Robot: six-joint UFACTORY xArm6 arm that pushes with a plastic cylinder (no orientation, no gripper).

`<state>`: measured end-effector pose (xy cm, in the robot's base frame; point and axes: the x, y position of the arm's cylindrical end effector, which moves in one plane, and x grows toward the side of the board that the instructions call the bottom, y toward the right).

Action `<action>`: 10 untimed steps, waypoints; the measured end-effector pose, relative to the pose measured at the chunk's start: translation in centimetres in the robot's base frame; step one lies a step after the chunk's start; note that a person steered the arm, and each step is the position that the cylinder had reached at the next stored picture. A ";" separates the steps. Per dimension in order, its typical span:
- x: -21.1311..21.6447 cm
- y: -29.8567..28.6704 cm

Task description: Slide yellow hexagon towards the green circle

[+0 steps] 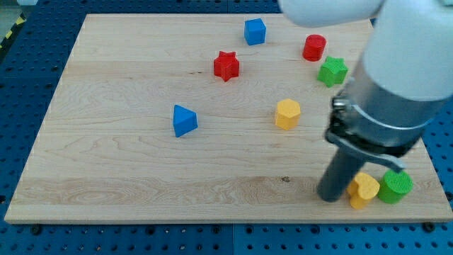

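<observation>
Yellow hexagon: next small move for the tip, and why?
Probably a move toward the view's top left, to reach the hexagon mid-board. My tip sits at the left side of a yellow block near the view's bottom right, which I take to be the heart, and the green circle lies immediately on its right, touching or nearly so. A second yellow block sits mid-board, clear of this.
</observation>
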<state>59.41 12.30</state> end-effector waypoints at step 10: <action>-9.9 0.3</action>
<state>49.53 12.58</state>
